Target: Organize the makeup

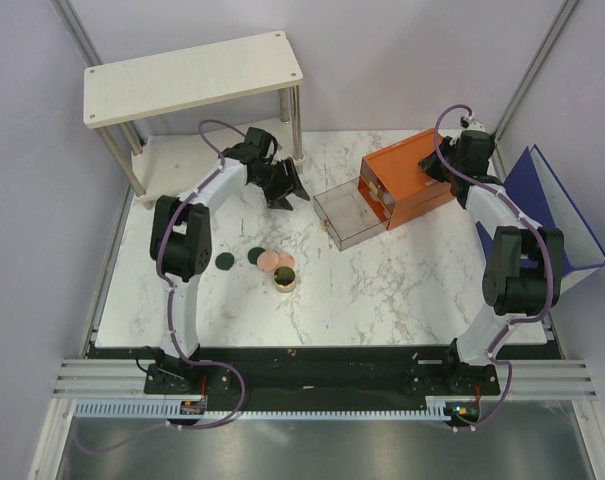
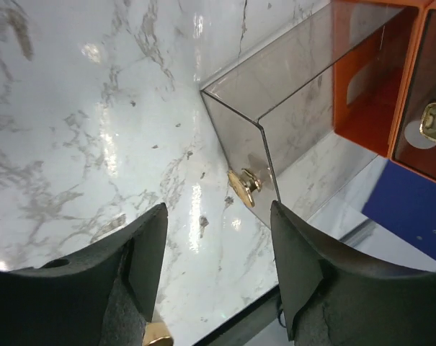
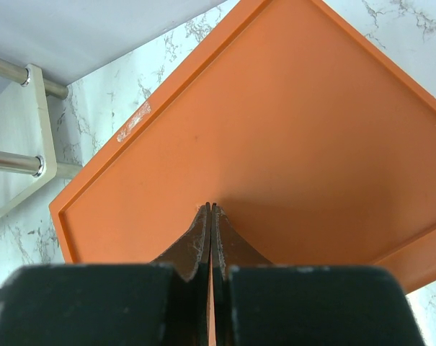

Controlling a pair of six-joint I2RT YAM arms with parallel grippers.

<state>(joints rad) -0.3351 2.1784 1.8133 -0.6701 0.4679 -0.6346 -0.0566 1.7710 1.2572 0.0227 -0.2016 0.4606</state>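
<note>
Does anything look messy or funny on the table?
The clear drawer sticks out of the orange box and looks empty, while two green discs, pink discs and a gold-rimmed jar sit loose on the table. The box top has a white scuff.

2 grn discs, 2 pink discs, 1 gold jar, 1 box.

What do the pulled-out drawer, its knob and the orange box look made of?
Drawer: likely clear smoked plastic; the table shows through its walls. Knob: shiny gold, perhaps metal. Orange box: smooth, matte, probably plastic.
</note>
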